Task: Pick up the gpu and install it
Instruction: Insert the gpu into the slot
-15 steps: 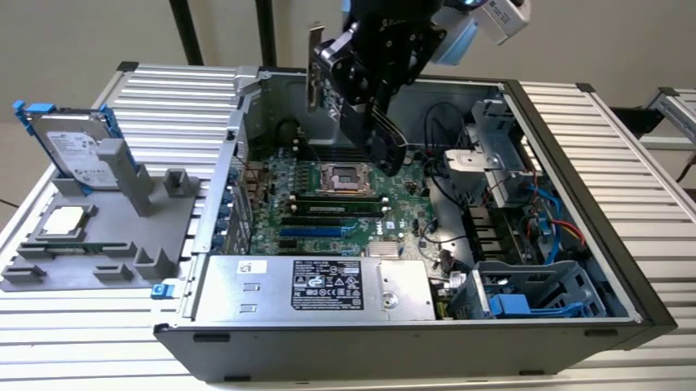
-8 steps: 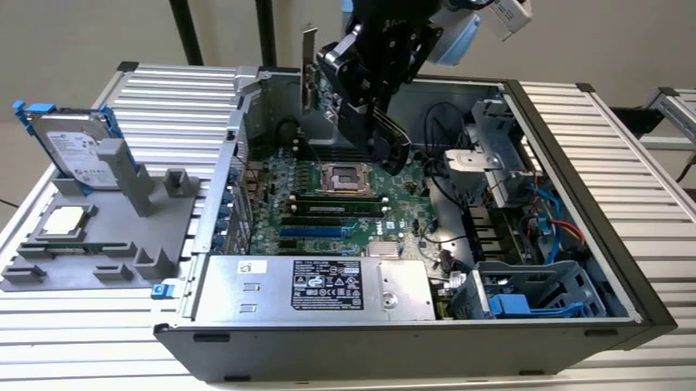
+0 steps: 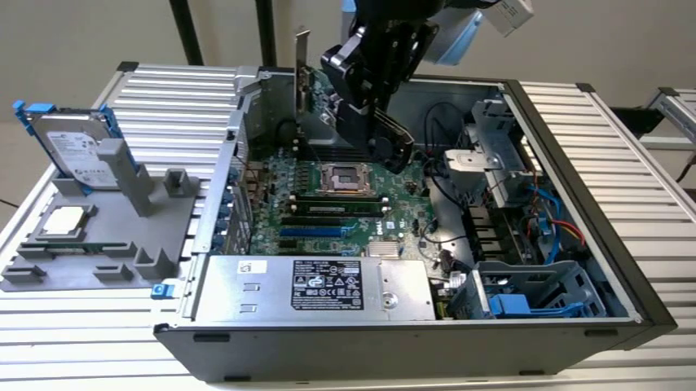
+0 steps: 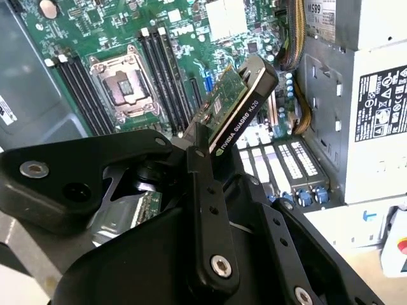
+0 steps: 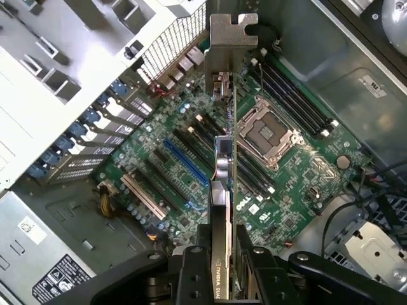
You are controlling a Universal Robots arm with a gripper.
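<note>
My gripper (image 3: 364, 98) is shut on the gpu (image 3: 323, 85) and holds it in the air over the open computer case (image 3: 566, 171). The card stands on edge with its silver end bracket (image 5: 232, 38) toward the case's rear wall. In the second wrist view the gpu (image 4: 245, 101) shows its black cooler shroud and a strip of green board, clamped by a black finger (image 4: 203, 190). Below it lies the green motherboard (image 5: 305, 171) with a blue slot (image 5: 187, 162) and several black slots. In the first wrist view the gpu (image 5: 224, 165) hangs edge-on above these slots, apart from them.
On the exterior view's left, a grey holder (image 3: 103, 261) carries a silver hard drive with blue rails (image 3: 77, 151) and a square silver chip (image 3: 65, 220). Inside the case are the power supply (image 3: 315, 285), a drive cage (image 3: 522, 297), loose cables (image 3: 555, 224) and the empty CPU socket (image 3: 342, 175).
</note>
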